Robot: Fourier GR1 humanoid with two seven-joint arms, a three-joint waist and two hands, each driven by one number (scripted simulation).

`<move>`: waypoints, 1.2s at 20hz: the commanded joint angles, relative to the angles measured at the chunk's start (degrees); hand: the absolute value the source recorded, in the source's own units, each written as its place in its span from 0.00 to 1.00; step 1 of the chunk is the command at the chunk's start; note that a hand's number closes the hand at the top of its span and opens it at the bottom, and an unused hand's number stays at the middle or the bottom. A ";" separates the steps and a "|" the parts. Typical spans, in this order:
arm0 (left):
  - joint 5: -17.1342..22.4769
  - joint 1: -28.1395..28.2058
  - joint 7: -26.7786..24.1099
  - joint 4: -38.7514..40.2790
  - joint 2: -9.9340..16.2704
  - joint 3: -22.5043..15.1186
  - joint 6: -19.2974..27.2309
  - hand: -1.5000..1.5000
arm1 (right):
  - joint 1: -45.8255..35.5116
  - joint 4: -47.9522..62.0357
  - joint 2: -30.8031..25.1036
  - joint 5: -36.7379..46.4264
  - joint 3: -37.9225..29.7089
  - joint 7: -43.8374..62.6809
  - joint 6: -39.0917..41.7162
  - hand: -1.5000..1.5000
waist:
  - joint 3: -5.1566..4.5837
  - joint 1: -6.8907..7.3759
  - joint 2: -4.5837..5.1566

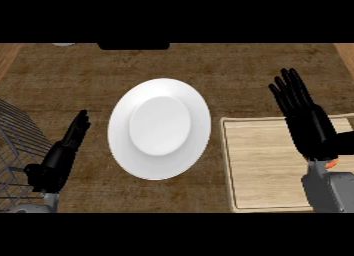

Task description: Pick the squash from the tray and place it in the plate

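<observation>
Right hand (307,120) hangs over the tray (265,165), fingers straight, holding nothing; only an orange sliver of squash (331,163) peeks beneath its wrist; likely firm, smooth, rollable, so grasp its middle; plate (159,128) sits leftward; left hand (62,152) rests open.

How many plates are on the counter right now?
1. The white plate sits mid-counter, between the left robot hand and the wooden tray. Nothing lies on it; the right robot hand may hide things on the tray.
</observation>
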 commanded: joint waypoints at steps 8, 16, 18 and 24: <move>5.33 6.69 8.69 3.75 -4.50 2.26 3.14 0.50 | 10.80 7.17 -25.13 19.08 -24.06 1.56 -20.10 1.00 | -1.83 -7.03 0.48; 5.72 3.60 16.43 1.31 -6.82 -0.11 3.28 0.50 | 25.05 -5.85 -11.30 16.41 -33.61 -10.86 -30.50 0.00 | -1.18 -2.32 -0.59; 6.09 4.69 15.36 1.37 -6.39 0.26 0.86 0.50 | 26.94 -10.48 -9.50 18.94 -31.46 -7.97 -30.81 0.00 | -1.19 -1.33 -0.46; 6.23 3.46 18.20 -0.06 -5.29 0.54 0.74 0.50 | 34.92 -12.12 -19.66 25.57 -25.78 6.93 -21.49 0.00 | -1.32 -1.10 -0.24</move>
